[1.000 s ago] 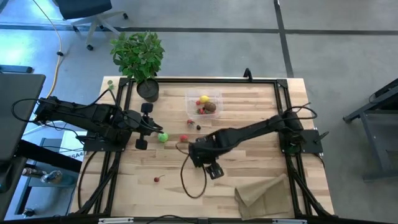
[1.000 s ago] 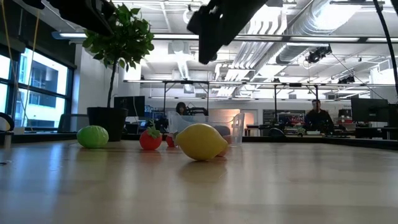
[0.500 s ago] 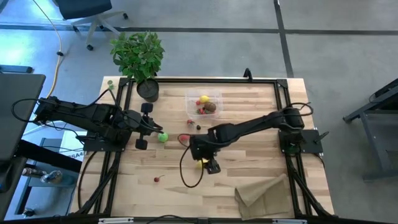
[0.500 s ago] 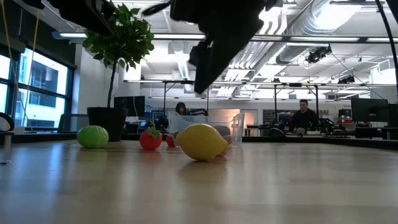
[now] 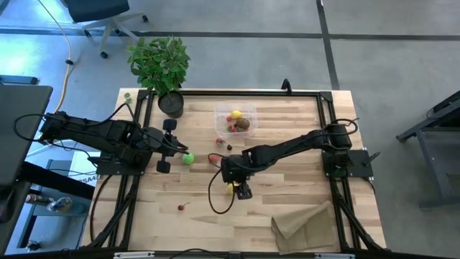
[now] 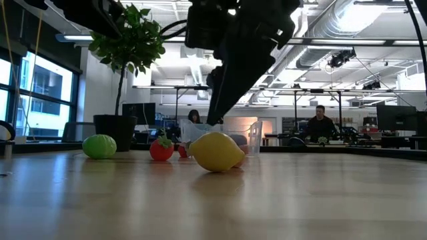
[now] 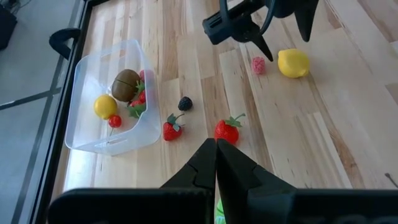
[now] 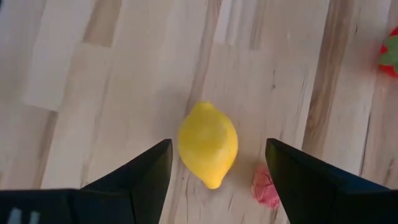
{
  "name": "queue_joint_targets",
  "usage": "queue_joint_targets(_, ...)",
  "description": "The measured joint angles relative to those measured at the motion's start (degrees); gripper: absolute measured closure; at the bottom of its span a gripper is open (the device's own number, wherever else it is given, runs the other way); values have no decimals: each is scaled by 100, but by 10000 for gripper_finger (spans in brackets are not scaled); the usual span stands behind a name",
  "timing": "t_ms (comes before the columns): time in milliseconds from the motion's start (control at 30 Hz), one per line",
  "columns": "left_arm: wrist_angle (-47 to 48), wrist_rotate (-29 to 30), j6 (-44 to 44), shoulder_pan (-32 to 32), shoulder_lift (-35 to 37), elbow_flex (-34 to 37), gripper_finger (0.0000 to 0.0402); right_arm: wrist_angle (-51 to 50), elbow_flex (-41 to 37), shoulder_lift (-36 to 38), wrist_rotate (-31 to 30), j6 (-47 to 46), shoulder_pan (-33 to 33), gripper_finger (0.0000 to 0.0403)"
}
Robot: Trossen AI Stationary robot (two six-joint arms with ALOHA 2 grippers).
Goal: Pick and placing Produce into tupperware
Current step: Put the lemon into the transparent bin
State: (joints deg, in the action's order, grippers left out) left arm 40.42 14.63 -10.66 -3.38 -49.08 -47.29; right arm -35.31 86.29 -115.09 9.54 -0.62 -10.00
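A yellow lemon [image 8: 208, 144] lies on the wooden table near its middle, with a small pink berry [image 8: 266, 186] beside it. My right gripper [image 8: 217, 148] hangs open just above the lemon, pointing steeply down, one finger on either side and touching nothing. The clear tupperware [image 5: 224, 114] stands at the far middle and holds a lemon [image 7: 105, 106], a kiwi [image 7: 125, 84] and red berries. Two strawberries [image 7: 227, 130] [image 7: 172, 129] and a blackberry [image 7: 185, 103] lie between it and the lime [image 5: 188, 158]. My left gripper [image 5: 169, 147] waits shut at the table's left.
A potted plant [image 5: 159, 63] stands at the far left corner. A tan cloth lies at the near right. One red berry [image 5: 181, 208] lies alone toward the near left. People sit in the room behind the table.
My right gripper has come down toward the lemon and rolled a little, staying open. In the low view its fingers now end just above the lemon's top. The lemon has not moved.
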Motion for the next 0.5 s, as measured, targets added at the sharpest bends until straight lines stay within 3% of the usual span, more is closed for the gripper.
queue_joint_targets(500,0,0,-2,-2,2,-2,399,376,-98,-187,51,203,0,155)
